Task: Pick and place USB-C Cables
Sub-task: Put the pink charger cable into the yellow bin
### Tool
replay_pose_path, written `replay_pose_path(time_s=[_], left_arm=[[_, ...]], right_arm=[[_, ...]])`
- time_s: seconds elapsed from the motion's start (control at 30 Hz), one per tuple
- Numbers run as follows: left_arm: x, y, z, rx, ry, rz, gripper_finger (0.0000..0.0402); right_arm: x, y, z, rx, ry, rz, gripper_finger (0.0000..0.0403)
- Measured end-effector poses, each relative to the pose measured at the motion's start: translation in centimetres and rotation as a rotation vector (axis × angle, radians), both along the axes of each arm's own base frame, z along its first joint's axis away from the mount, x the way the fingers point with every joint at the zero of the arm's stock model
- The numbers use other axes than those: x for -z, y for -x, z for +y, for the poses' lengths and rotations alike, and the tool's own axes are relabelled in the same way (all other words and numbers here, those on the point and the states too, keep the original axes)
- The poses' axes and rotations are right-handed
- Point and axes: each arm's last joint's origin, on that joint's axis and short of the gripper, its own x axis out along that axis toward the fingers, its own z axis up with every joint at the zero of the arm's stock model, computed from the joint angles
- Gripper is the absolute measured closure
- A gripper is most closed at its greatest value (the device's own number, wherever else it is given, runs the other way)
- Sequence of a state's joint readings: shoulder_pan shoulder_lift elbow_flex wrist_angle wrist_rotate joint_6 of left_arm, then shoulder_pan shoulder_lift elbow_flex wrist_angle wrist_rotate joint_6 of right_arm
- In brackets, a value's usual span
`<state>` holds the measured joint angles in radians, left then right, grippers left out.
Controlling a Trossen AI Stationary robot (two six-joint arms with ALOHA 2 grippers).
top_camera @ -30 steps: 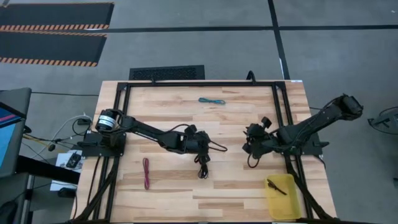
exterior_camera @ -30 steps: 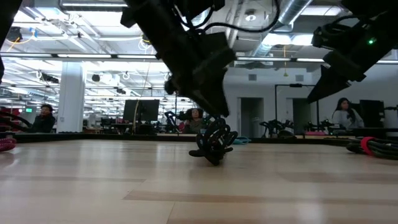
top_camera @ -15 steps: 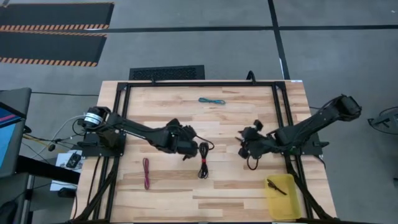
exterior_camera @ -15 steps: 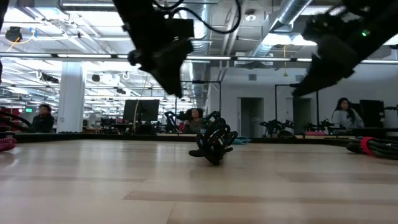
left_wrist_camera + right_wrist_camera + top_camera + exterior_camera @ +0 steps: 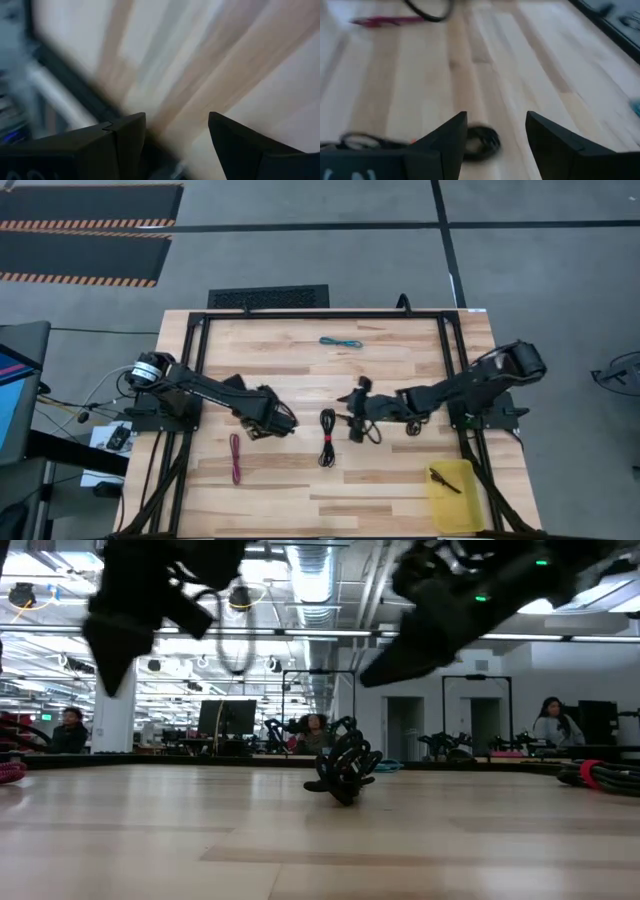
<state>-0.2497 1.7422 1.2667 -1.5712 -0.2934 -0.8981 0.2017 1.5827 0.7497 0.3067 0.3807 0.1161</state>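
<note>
High view: the desk (image 5: 400, 480) fills the middle of the frame. A black cable bundle (image 5: 326, 438) lies free at its centre, laid top to bottom. The right gripper (image 5: 352, 412) hangs just right of the bundle's upper end, the arm reaching in from the right edge. The left gripper (image 5: 283, 423) sits left of centre, near but clear of the bundle. A dark red cable (image 5: 235, 457) lies lower left, a teal cable (image 5: 340, 342) upper middle, and another black cable (image 5: 443, 479) rests inside the yellow bin (image 5: 470, 510) at lower right.

Low view: the black bundle (image 5: 343, 773) stands as a loose knot on the desk at frame centre, with nothing touching it; both arms are dark shapes above.

Left wrist view: the left fingers (image 5: 127, 137) stand wide apart with bare wood and part of the black frame rail between them, holding nothing.

Right wrist view: the right fingers (image 5: 451, 139) are spread and empty; the black coil (image 5: 481, 141) shows low in the gap between them, on the desk. The red cable (image 5: 387, 21) lies at upper left.

Risks, as I judge them: the coil is loose and springy, so closing on one strand may catch only a loop and drag or unravel it. A descent off to one side could push the bundle aside instead of straddling it. The left arm is close enough that both could crowd the same spot.
</note>
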Motion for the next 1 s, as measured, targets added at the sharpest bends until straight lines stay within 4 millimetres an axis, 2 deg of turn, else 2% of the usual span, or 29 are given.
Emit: replay_pose_path(time_s=[0.17,0.3,0.37,0.53,0.8,1.0], left_arm=[[-1.0,0.9,-0.5,-0.006,0.061,-0.054,0.0193],[-1.7,1.9,-1.9,0.021,0.083,-0.066,0.0193],[-2.4,2.6,-2.8,0.064,0.095,-0.086,0.0193],[-2.4,3.9,-5.5,0.128,0.146,-0.068,0.0193],[0.0,7.4,-8.3,0.095,0.207,0.075,0.0193],[2.0,9.1,-8.1,0.045,0.222,0.192,0.0193]], right_arm=[[0.6,-4.5,0.3,-0.138,-0.023,-0.008,0.0175],[1.2,-7.5,1.1,-0.196,-0.019,-0.006,0.0175],[1.5,-8.4,1.7,-0.210,-0.017,0.007,0.0175],[1.6,-10.6,3.5,-0.259,-0.036,-0.026,0.0175],[2.0,-13.5,5.5,-0.282,-0.068,-0.055,0.0175],[2.3,-16.6,5.7,-0.314,-0.071,-0.098,0.0175]])
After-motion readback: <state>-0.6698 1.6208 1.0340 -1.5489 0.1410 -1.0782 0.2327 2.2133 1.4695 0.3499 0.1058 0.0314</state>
